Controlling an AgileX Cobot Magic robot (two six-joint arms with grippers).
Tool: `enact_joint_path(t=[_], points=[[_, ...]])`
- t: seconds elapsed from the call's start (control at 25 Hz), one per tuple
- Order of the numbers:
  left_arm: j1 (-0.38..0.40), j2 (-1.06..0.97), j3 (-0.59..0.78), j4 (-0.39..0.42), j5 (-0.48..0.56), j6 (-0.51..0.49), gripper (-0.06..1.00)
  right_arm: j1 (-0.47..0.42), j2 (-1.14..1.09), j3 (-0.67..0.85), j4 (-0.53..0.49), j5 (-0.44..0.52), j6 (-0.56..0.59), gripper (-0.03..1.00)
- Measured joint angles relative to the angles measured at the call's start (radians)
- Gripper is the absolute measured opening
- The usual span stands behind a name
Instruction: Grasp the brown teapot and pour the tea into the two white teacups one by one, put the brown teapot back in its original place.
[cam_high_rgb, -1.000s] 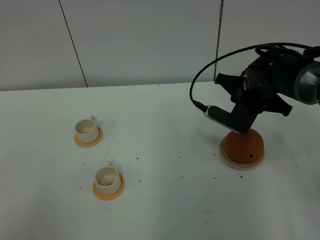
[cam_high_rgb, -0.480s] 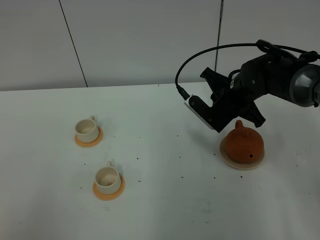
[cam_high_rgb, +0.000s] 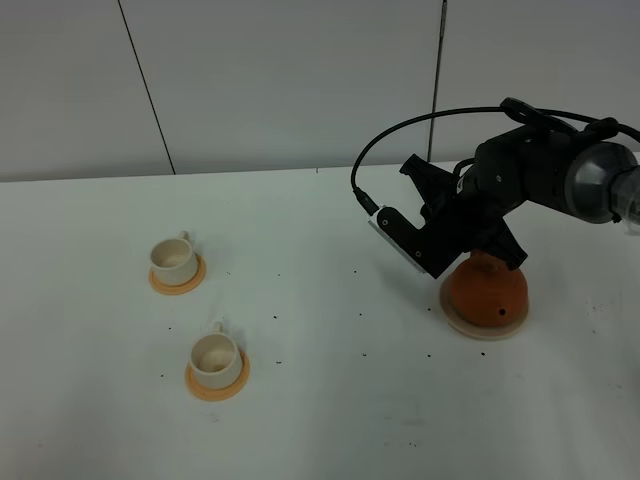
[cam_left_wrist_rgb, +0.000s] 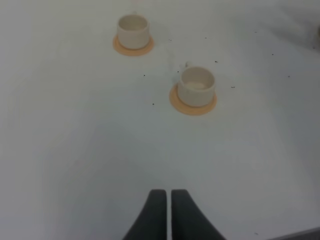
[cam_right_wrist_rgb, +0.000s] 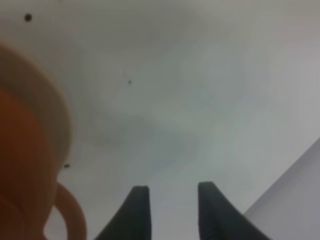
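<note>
While the right arm (cam_high_rgb: 500, 185) leans over it, the brown teapot (cam_high_rgb: 490, 298) sits right of centre in the exterior high view, on its beige coaster (cam_high_rgb: 462, 325), taken to be the original place. The arm's fingers are hidden here. The farther teacup (cam_high_rgb: 175, 260) and nearer teacup (cam_high_rgb: 215, 352) wait at the left, each on an orange saucer (cam_high_rgb: 178, 289), well apart from the pot, presumably to leave room for tilting. The counter (cam_high_rgb: 330, 400) is white and lightly speckled; behind it stand pale wall panels (cam_high_rgb: 290, 80) with dark seams.

Left wrist view: the left fingers (cam_left_wrist_rgb: 157, 212) are all but together and hold nothing, idle short of both cups.

Right wrist view: the right fingers (cam_right_wrist_rgb: 137, 212) are apart and empty, and the pot's loop handle (cam_right_wrist_rgb: 72, 212) lies just beside one, probably the intended grip.
</note>
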Motion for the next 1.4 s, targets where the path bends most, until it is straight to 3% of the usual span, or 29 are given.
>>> enact_joint_path(t=[1.4], points=[[0.000,0.000,0.000,0.000,0.000,0.000,0.11,-0.049,0.013,0.000,0.008,0.046,0.002,0.17]])
